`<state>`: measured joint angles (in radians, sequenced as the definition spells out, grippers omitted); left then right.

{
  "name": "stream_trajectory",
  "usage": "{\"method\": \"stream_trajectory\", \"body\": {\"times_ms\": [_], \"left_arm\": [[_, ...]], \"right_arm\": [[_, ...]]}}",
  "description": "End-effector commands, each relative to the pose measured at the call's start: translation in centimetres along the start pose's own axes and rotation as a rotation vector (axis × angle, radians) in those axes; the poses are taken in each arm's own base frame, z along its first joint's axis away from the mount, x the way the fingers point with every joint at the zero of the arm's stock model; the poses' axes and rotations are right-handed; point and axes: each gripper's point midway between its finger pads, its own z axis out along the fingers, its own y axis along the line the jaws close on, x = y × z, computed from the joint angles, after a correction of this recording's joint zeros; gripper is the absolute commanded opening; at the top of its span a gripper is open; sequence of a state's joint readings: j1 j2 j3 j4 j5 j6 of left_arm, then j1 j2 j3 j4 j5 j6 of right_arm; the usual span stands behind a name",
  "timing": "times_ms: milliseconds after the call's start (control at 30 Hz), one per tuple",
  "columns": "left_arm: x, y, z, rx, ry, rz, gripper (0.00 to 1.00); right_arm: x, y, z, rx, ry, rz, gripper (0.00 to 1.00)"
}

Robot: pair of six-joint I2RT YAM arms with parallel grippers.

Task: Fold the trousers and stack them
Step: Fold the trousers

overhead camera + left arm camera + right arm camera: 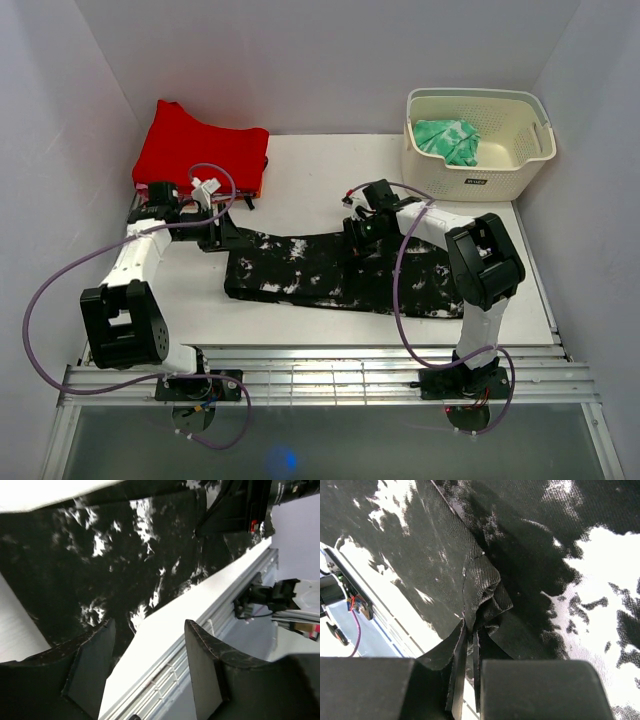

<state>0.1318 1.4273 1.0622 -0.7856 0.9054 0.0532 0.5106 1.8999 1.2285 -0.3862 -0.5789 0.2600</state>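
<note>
The trousers, black with white splatter marks, lie folded lengthwise as a long band across the middle of the table. My right gripper sits at their far edge near the middle; in the right wrist view its jaws are shut on a pinched fold of the black cloth. My left gripper is open and empty just off the trousers' far left corner; in the left wrist view its fingers frame bare table beside the cloth.
A plain red garment lies at the back left. A cream basket at the back right holds a green patterned cloth. Metal rails run along the near edge. White walls close in on three sides.
</note>
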Motion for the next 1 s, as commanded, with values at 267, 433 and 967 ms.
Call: {"method": "stream_trajectory", "body": {"times_ms": [267,433,967], "left_arm": [[5.0,1.5,3.2,0.189,0.137,-0.154,0.5],[6.5,4.1,4.2,0.114,0.189,-0.198,0.47],[10.6,11.2,7.0,-0.103,0.317,-0.356,0.5]], "right_arm": [[0.9,-0.4,-0.6,-0.012,0.018,0.007,0.08],[1.2,-1.6,-0.3,0.008,0.031,0.019,0.08],[2.1,-3.2,0.9,0.014,0.093,0.024,0.08]]}}
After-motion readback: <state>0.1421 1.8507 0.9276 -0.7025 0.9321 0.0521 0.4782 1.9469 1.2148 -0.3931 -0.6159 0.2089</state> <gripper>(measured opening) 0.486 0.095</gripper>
